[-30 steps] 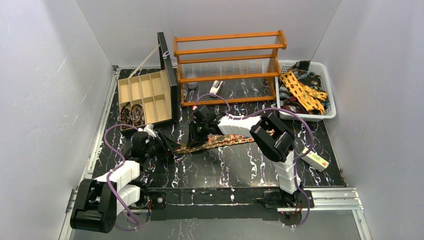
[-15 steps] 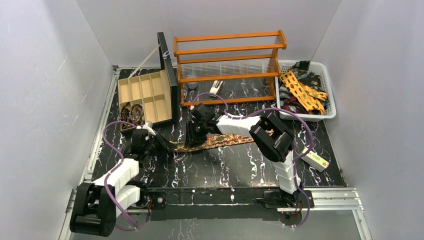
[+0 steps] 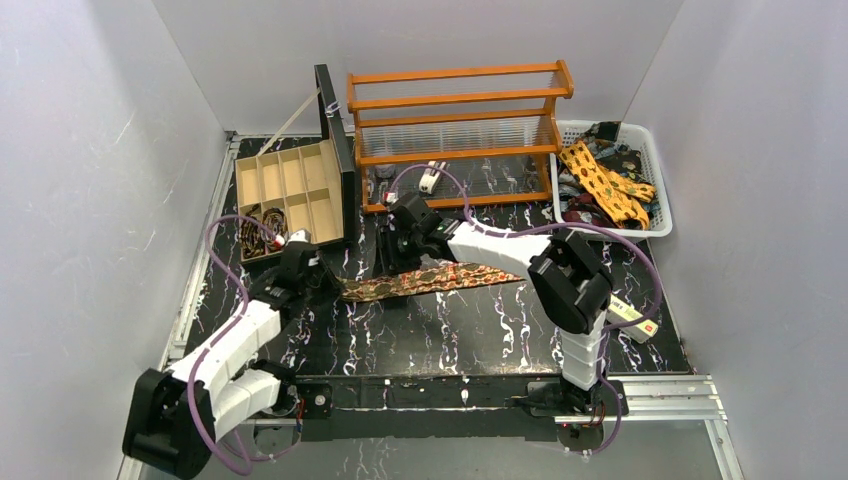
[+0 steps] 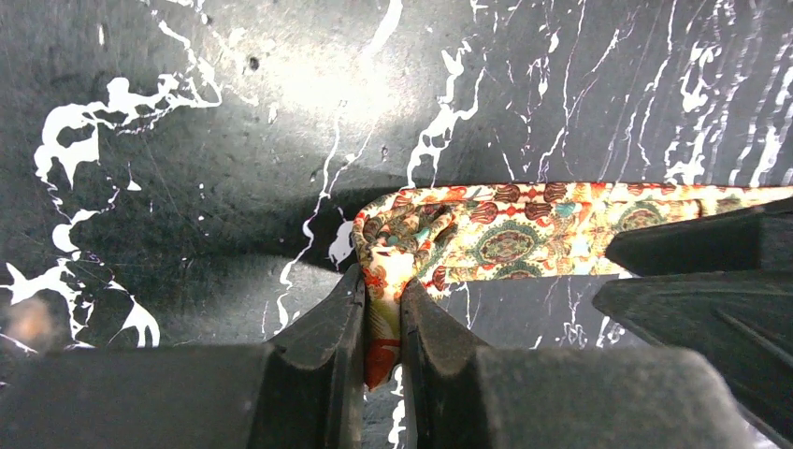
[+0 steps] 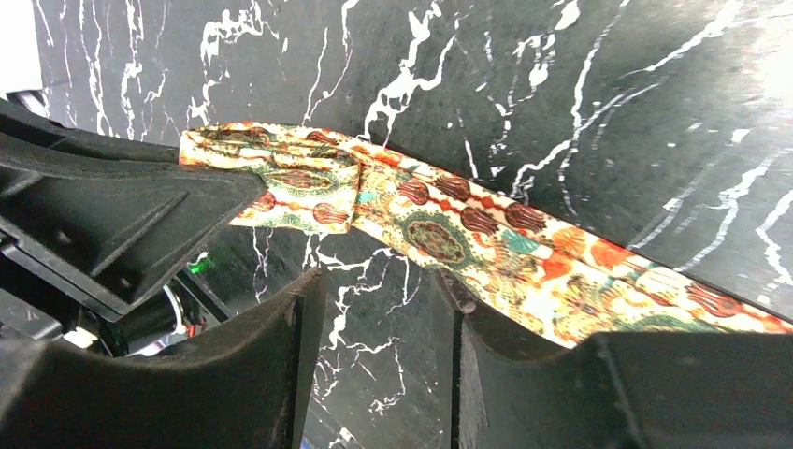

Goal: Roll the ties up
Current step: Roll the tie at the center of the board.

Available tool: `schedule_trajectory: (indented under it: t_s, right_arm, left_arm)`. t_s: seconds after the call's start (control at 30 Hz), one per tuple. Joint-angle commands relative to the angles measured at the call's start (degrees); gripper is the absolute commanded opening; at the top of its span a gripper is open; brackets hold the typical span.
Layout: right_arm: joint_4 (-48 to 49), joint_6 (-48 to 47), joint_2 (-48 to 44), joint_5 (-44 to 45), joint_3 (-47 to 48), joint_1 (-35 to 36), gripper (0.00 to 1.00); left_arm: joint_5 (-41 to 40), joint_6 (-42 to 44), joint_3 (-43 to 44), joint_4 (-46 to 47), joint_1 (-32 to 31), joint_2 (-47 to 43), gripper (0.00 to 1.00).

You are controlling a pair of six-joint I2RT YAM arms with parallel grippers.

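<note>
Red-gold fabric fills the left jaws, clamped on the folded end of the tie, which lies flat along the counter. The right jaws stand apart over it. I'd turn the fold slowly, edges aligned, under light tension.

Black marbled table, patterned tie lying flat, compartment box, orange rack, white basket, small box

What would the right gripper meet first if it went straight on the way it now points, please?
The right gripper would most likely meet the tie, lying across the table just beyond its open jaws; depth is unclear.
</note>
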Motion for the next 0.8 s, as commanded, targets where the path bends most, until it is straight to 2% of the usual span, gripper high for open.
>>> schedule_trajectory:
  t_s: [0.0, 0.3, 0.63, 0.77]
  right_arm:
    - [-0.7, -1.2, -3.9, 2.7, -2.3, -1.7, 0.54]
    - [-1.0, -0.4, -8.8, 5.5, -7.4, -5.2, 0.56]
    - [-0.7, 1.5, -12.3, 6.5, -11.9, -8.9, 0.57]
    - [0.2, 2.8, -14.0, 6.7, -14.2, -11.4, 0.57]
  left_arm:
    - [-16.1, 0.2, 7.5, -9.1, -6.8, 4.2, 0.0]
    - [-37.9, -4.0, 17.5, -21.6, -20.2, 13.6, 0.0]
    - [-51.5, -7.8, 27.6, -31.3, -31.6, 26.8, 0.0]
    - [-54.0, -8.9, 30.8, -34.1, -34.7, 32.7, 0.0]
